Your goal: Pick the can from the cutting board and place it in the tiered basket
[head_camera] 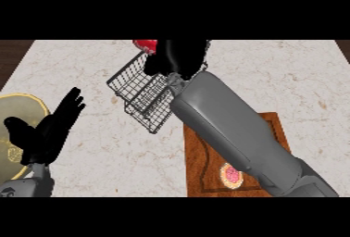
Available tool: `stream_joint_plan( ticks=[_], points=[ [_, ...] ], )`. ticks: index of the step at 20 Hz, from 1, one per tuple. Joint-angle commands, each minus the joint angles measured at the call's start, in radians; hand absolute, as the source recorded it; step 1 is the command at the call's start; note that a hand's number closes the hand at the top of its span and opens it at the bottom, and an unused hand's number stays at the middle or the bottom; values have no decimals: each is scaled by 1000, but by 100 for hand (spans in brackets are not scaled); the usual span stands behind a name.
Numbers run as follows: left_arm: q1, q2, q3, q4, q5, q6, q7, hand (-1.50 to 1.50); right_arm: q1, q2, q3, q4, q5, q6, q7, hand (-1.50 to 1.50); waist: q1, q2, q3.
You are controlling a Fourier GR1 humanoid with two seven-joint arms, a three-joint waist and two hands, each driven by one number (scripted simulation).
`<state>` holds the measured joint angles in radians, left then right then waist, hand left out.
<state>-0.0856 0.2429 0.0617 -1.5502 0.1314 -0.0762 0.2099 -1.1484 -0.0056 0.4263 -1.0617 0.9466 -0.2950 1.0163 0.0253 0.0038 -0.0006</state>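
My right forearm stretches from the lower right up over the wire tiered basket [140,95] in the middle of the counter. At the far end, my right hand [179,56] hangs above the basket's far side, fingers curled round a red can [145,45]; only the can's left part shows beside the hand. The brown cutting board [199,173] lies at the lower right, mostly hidden under that forearm. Off at the left edge, my left hand [49,129] rests open, fingers up.
A yellow plate [15,109] sits at the left edge, partly behind my left hand. A small round pink-and-cream item [232,175] lies on the cutting board. Dark wood [12,55] borders the marble counter at the far left.
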Motion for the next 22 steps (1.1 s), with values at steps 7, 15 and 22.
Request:
stream_joint_plan(
  ticks=[7, 15, 22],
  points=[
    [-30, -21, -5, 45, -19, -8, -27, 0, -119, 5, 14, 270, -66, -263, -27, -150, 9, 4, -1],
    [10, -44, -13, -16, -25, 19, 6, 0, -106, 5, -68, 253, -138, -433, -73, -150, -3, 1, 0],
    [15, -6, 4, -56, -12, -4, 49, 0, -96, 5, -164, 119, -211, -596, -73, -150, -7, -5, 1]
  ],
)
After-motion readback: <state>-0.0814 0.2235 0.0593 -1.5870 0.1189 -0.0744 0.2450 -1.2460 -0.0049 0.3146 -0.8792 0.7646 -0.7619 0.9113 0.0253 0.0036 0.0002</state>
